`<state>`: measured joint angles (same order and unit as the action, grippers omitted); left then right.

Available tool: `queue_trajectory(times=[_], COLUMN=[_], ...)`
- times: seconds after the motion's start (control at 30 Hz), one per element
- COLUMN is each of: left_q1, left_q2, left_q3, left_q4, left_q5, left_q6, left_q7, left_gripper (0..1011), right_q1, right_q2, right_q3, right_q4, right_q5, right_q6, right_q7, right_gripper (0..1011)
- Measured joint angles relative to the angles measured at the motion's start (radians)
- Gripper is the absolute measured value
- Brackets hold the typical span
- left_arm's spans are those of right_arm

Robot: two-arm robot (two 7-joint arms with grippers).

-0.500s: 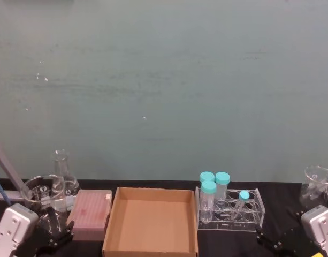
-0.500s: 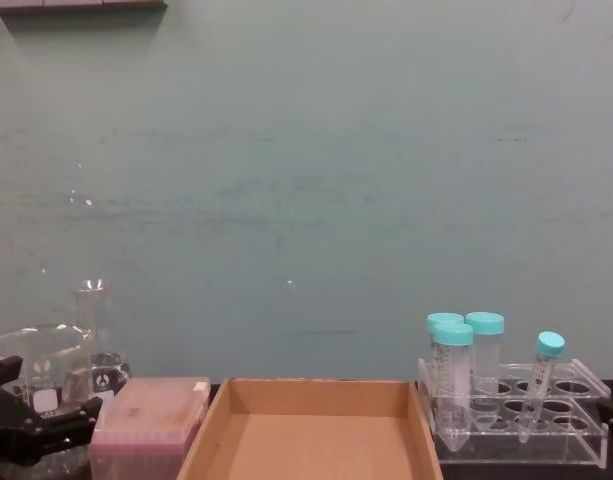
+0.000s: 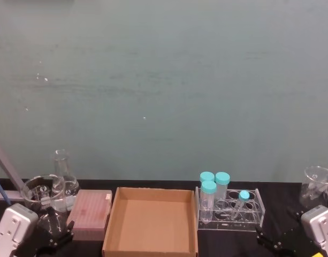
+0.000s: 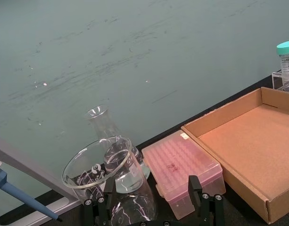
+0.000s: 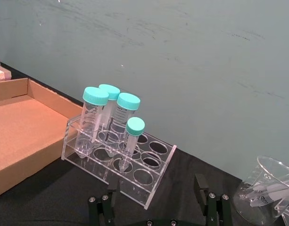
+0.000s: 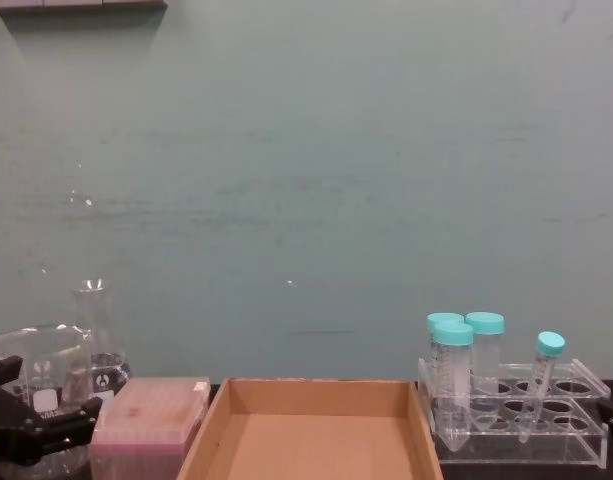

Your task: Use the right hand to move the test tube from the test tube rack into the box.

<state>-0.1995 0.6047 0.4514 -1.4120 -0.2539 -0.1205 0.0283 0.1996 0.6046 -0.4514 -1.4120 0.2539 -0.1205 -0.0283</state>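
The right hand (image 5: pixel 155 188) hangs low, its 2 fingers spread wide with nothing between them, short of the test tube rack (image 5: pixel 149 175) just ahead. The test tube (image 5: pixel 129 147) leans in a front hole on the gripper's side. Its teal cap tilts clear of the 3 wider tubes (image 5: pixel 94 117) behind, so a grasp below the cap looks reachable. The box (image 5: pixel 50 94) lies just beside the rack, to the gripper's left, open-topped for the drop. The left gripper (image 4: pixel 151 200) is parked, fingers apart, near a beaker (image 4: pixel 106 169).
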Motion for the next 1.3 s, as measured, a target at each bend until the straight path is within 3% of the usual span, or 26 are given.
queue_trajectory(times=[0.63, 0.8, 1.17, 1.3], left_q1=[0.0, 0.0, 0.0, 0.0], left_q2=[0.0, 0.0, 0.0, 0.0], left_q3=[0.0, 0.0, 0.0, 0.0], left_q4=[0.0, 0.0, 0.0, 0.0], left_q5=[0.0, 0.0, 0.0, 0.0], left_q6=[0.0, 0.0, 0.0, 0.0], left_q7=[0.0, 0.0, 0.0, 0.0], left_gripper=[1000, 1000, 1000, 1000], right_q1=[0.0, 0.001, 0.051, 0.076], right_q2=[0.0, -0.008, -0.071, -0.106], right_q3=[0.001, 0.015, 0.039, 0.051], right_q4=[0.0, 0.003, 0.041, 0.063], right_q5=[0.0, 0.006, 0.048, 0.081], right_q6=[0.0, -0.011, 0.034, 0.089], right_q7=[0.0, 0.029, 0.096, 0.125], right_gripper=[1002, 1002, 1003, 1002])
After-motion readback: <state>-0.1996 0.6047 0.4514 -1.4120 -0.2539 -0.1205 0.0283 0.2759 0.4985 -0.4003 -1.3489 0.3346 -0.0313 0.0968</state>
